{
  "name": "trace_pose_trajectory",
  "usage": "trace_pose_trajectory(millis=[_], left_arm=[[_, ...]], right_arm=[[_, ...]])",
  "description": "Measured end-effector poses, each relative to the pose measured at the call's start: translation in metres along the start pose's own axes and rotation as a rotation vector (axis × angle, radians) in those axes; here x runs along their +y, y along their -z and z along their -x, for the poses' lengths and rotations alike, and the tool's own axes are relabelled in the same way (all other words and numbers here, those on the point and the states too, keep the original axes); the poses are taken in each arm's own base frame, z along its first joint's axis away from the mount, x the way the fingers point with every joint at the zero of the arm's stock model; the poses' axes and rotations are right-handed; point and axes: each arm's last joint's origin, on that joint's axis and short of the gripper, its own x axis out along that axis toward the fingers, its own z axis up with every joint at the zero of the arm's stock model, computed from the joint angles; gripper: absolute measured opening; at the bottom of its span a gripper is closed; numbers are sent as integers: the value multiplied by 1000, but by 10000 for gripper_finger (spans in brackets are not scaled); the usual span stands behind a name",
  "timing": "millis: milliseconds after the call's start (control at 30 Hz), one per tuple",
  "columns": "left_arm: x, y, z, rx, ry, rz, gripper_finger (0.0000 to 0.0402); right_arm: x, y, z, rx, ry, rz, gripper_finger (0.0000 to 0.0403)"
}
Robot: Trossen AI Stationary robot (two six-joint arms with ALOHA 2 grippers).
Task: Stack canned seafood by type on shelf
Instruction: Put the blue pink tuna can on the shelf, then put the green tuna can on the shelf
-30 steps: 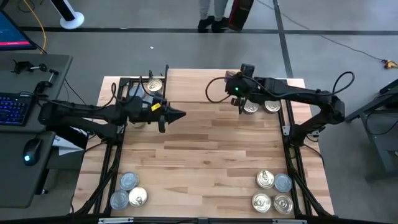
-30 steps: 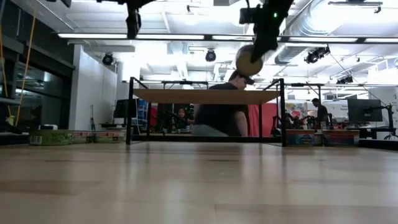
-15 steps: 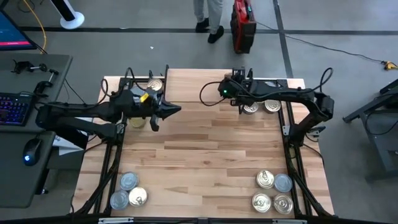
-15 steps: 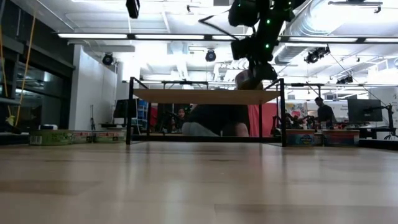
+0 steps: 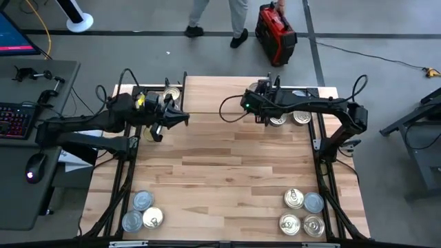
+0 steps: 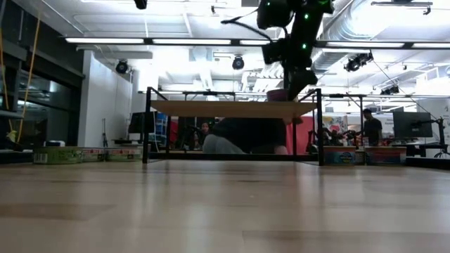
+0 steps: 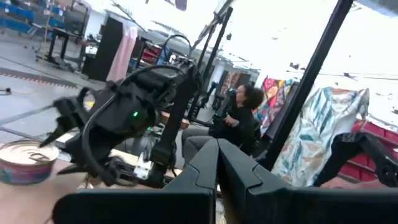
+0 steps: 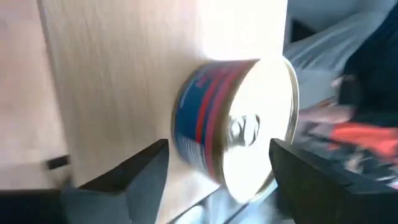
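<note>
My right gripper [image 5: 265, 116] [image 8: 219, 144] is at the right part of the shelf [image 5: 220, 93] [image 6: 232, 107], a light wood board on thin black legs. Its fingers are apart. Between them a tin [image 8: 233, 127] with a blue and red label and a silver lid stands on the board. Two more tins [image 5: 278, 119] [image 5: 301, 117] stand just right of it, and another tin [image 5: 171, 94] is at the shelf's left end. My left gripper [image 5: 185, 118] [image 7: 217, 146] hangs shut in the air near the shelf's left end, holding nothing. My right gripper has a finger [image 8: 146, 174] on one side of the labelled tin and a finger [image 8: 298, 171] on the other. Whether they touch it, I cannot tell. The tin stands with its bottom [image 8: 183, 134] on the shelf board.
Three tins [image 5: 141, 210] sit at the table's near left corner and several tins [image 5: 303, 211] at its near right corner. The table's middle is bare wood. A person [image 5: 217, 14] walks on the floor beyond the far edge, beside a red bag [image 5: 275, 31].
My right gripper came down with the tin from above the shelf and shifted slightly left; the tin went from lifted and tilted to standing on the board. My left gripper rose and drew back toward the table's left and far side, staying shut.
</note>
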Motion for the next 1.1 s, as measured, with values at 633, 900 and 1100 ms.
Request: trace_pose_trajectory(millis=[633, 900, 1100], left_arm=[[5, 1, 3, 31, -43, 55, 0], [6, 3, 3, 47, -54, 58, 0], [7, 4, 1, 49, -62, 60, 0]], right_arm=[[-49, 37, 97, -163, -363, -457, 256], [30, 110, 101, -75, -511, -799, 116], [63, 143, 66, 20, -362, -1192, 13]])
